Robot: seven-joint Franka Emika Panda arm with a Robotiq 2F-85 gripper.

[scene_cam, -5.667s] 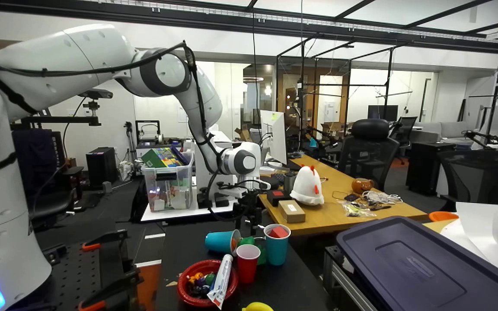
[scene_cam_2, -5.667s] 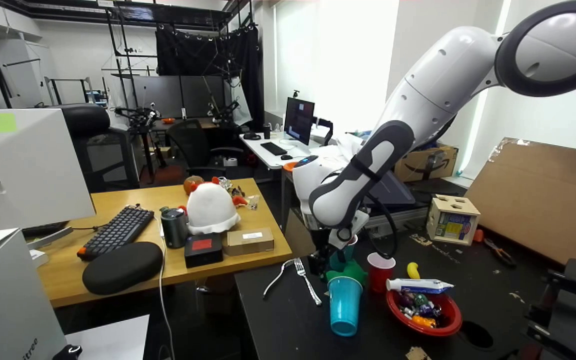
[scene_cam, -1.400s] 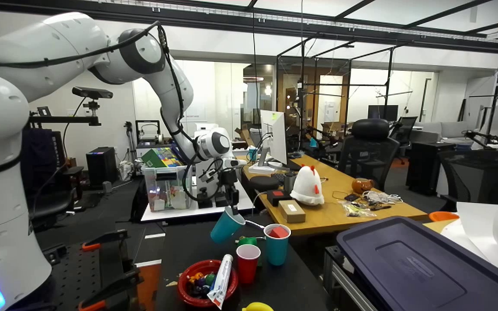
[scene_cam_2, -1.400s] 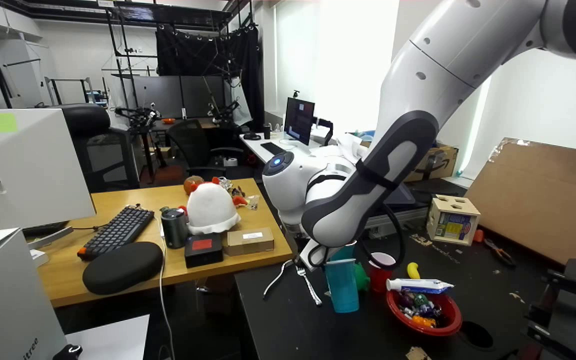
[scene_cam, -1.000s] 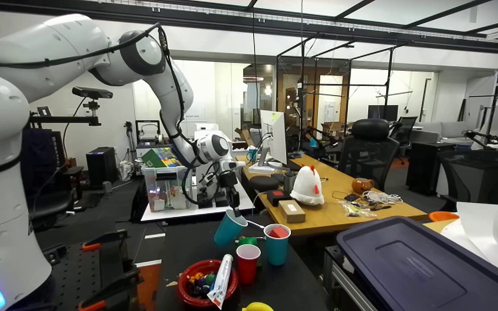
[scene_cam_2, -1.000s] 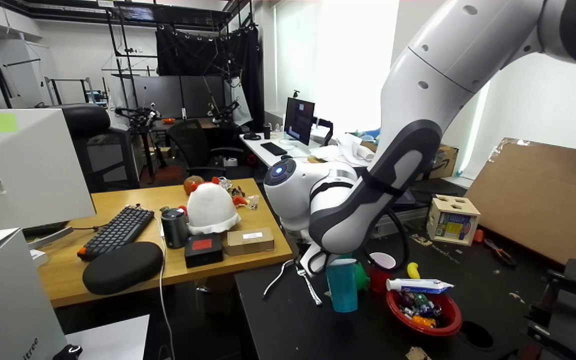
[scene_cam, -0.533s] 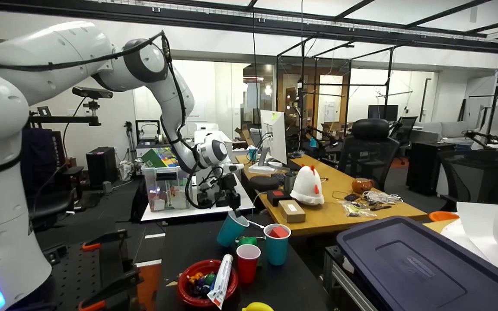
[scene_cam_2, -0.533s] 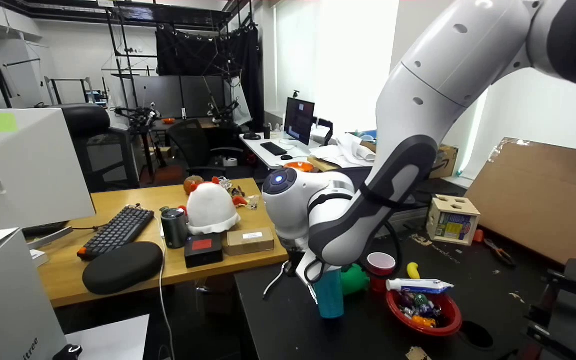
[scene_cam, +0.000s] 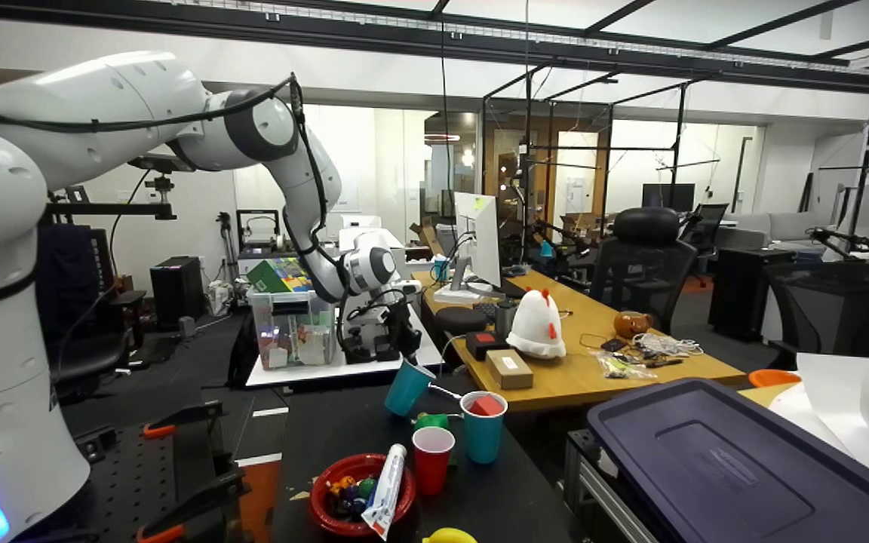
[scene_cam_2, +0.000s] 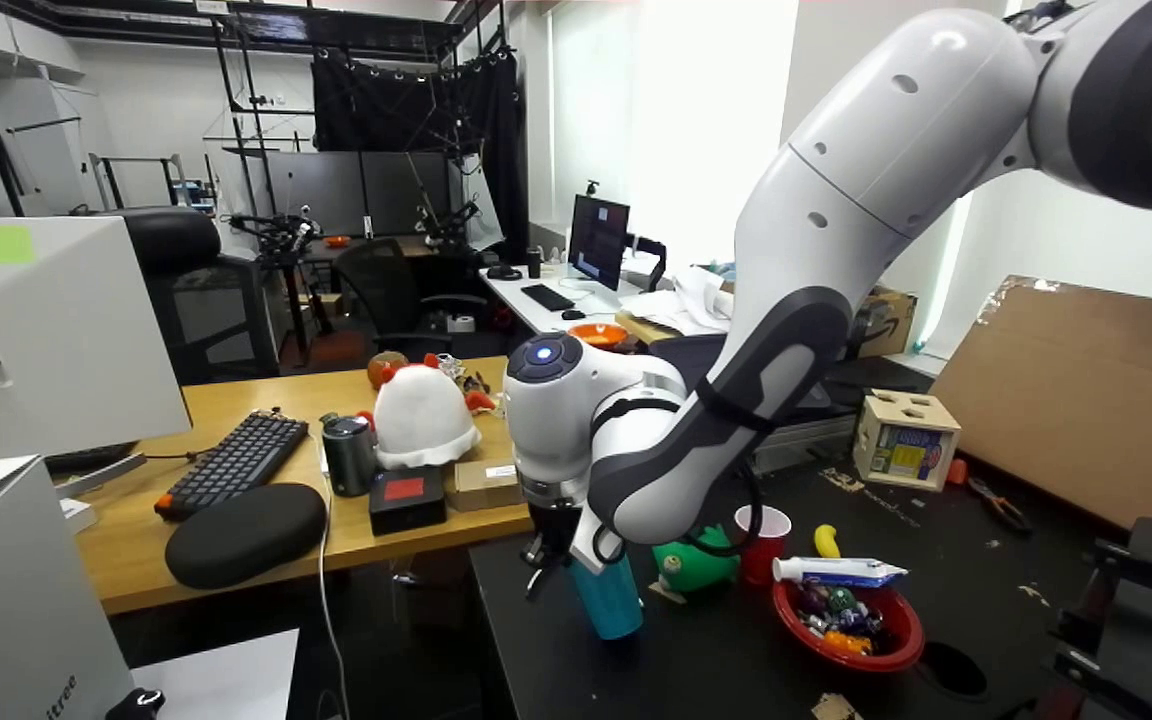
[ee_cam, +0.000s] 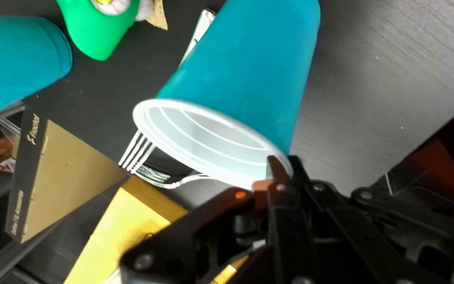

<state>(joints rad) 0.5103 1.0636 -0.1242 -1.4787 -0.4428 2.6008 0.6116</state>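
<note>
Pinching the blue cup (ee_cam: 246, 75), the gripper (ee_cam: 285, 165) has tilted it upward.

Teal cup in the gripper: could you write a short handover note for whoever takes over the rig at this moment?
Gripper: closed on the held teal cup, pinching it at the rim.
Where: the cup is tilted, mouth toward the gripper, by the near-side clutter of the black table; I cannot tell whether its base touches.
Around it: an upright teal cup with a red block in it, a green toy and a red cup.
Done: cup gripped.
Left: cup not yet released.
</note>
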